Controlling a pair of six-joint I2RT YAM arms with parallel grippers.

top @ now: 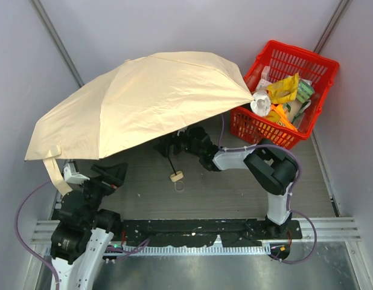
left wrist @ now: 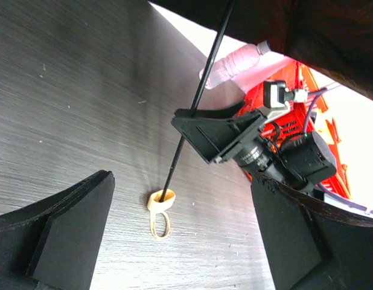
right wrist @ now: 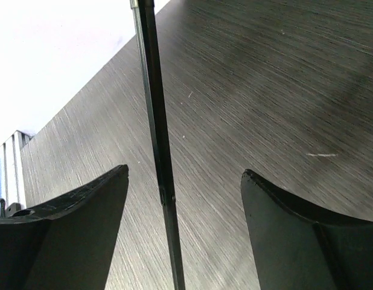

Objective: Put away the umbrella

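Your right end effector (right wrist: 185, 175) is the one that matters here. It reaches in under the canopy (top: 138, 96) of the umbrella (top: 174, 78), which stands open over the far left of the desk (top: 235, 187). The thin black shaft (right wrist: 156, 121) runs straight through the gap between its two fingers (right wrist: 72, 229). The jaws stand wide apart, with bare desk showing on both sides of the shaft, so nothing is gripped yet.

In the right wrist view the shaft sits slightly left of centre, so the left finger would probably reach it first on closing. The shaft's long axis runs from the small beige handle (top: 176, 176), which rests on the desk just near of your right end effector, up and away under the fabric. It crosses the closing line of the jaws, which I judge a good line-up for a pinch.

Your left end effector (left wrist: 180, 181) is fully open and holds nothing. It sits at the near left, under the canopy's low edge, looking across at the handle and clearly apart from it. The right arm is therefore the nearer one.

The red basket (top: 319, 66) at the far right touches the canopy's right tip, so mind it if the umbrella swings
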